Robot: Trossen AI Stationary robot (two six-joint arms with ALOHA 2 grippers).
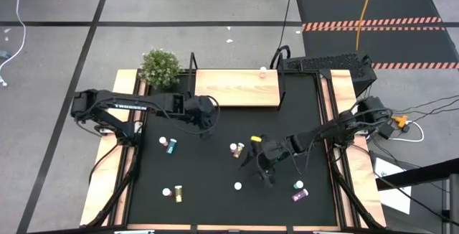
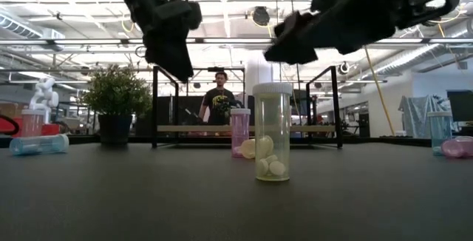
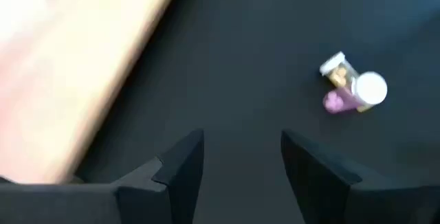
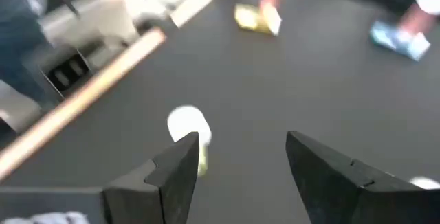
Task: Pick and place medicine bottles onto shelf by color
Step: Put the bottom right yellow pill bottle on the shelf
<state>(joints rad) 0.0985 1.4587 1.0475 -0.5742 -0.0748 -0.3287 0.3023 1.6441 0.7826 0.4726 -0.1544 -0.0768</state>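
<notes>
Both claws hang over the black mat with fingers spread and nothing between them. Left gripper (image 1: 208,123) sits just off the shelf (image 1: 237,87), whose near edge runs alongside it; a potted plant (image 1: 161,67) stands at the shelf's far corner, and a pink bottle beside a yellow one (image 3: 352,89) lie well ahead of its fingers. Right gripper (image 1: 259,160) hovers mid-mat, with a pale green bottle (image 2: 272,131) standing just below its fingers. More bottles (image 1: 298,189) lie scattered nearby, none blocking either claw.
</notes>
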